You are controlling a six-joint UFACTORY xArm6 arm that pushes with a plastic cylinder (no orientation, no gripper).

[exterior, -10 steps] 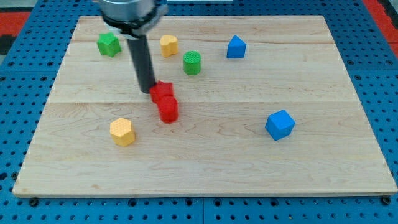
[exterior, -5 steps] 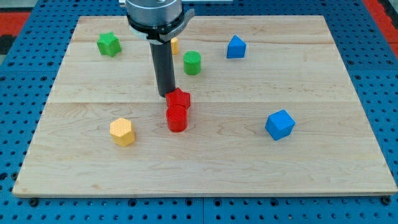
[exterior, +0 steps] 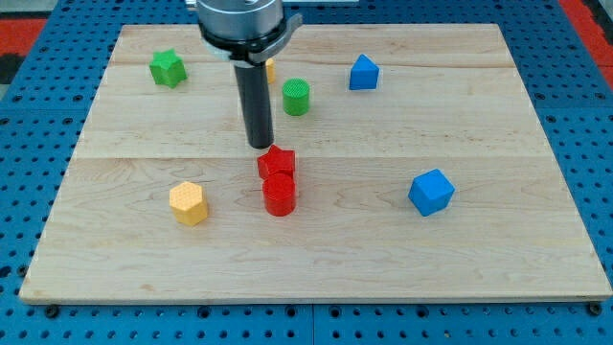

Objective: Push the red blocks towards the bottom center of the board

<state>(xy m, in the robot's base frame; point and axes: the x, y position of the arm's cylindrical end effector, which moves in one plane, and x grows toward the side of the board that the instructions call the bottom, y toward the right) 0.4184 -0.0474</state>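
Note:
Two red blocks sit together just left of the board's middle: a red star-shaped block [exterior: 276,162] and, touching it on the side toward the view's bottom, a red cylinder [exterior: 280,195]. My tip [exterior: 261,145] stands just above and slightly left of the red star block, at or very near its upper edge. The rod rises toward the view's top and partly hides a yellow block [exterior: 269,67].
A yellow hexagonal block [exterior: 189,202] lies left of the red pair. A green cylinder [exterior: 297,97], a blue block [exterior: 363,72] and a green star-shaped block [exterior: 168,68] lie near the top. A blue cube [exterior: 430,192] sits at the right. The wooden board [exterior: 316,259] lies on a blue pegboard.
My tip has moved right and toward the view's bottom, and the two red blocks have shifted the same way, right and down the board.

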